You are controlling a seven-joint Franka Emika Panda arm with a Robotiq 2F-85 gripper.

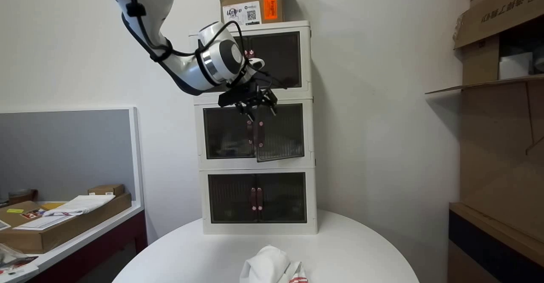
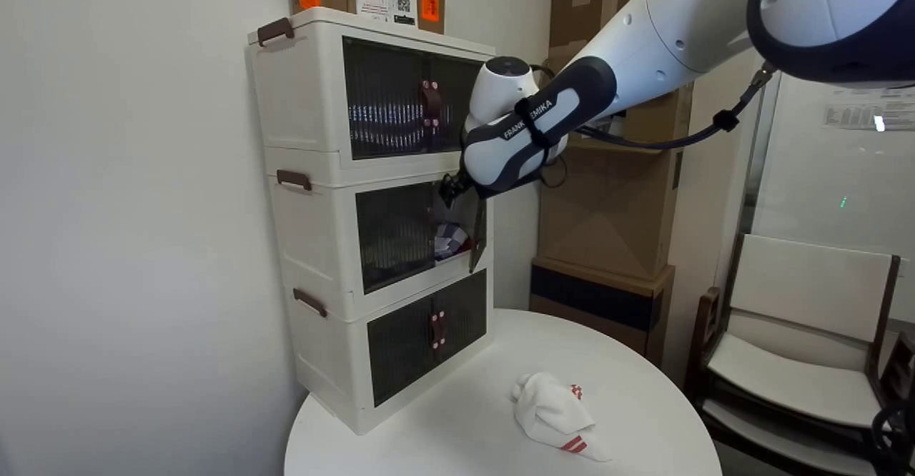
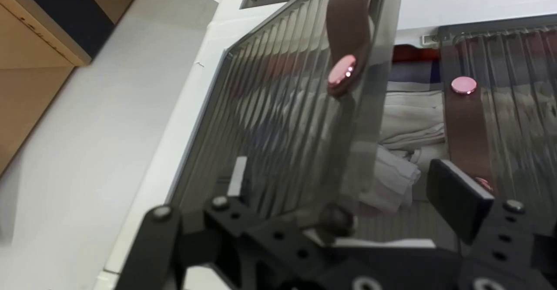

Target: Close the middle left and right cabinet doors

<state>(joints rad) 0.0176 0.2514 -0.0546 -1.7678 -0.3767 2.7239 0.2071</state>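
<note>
My tool (image 3: 346, 177) is spread wide with nothing in its grasp, close to the right middle door (image 3: 283, 120), which hangs ajar on the middle tier of the white cabinet (image 2: 318, 236); beside it the left middle door (image 1: 227, 132) looks flush and closed. Both are ribbed, tinted panels, by my guess light plastic: stiff, slick, easily scratched, quick to swing. I'd rather push than pinch, pressing gently near the free edge by the brown strap (image 3: 348, 24), since a hard shove might rock the whole stack. It stands on a smooth, round white worktop (image 2: 457, 419), with a crumpled towel (image 2: 554, 408) lying near; farther off are cardboard boxes (image 2: 607, 211) and a chair (image 2: 808, 286).
</note>
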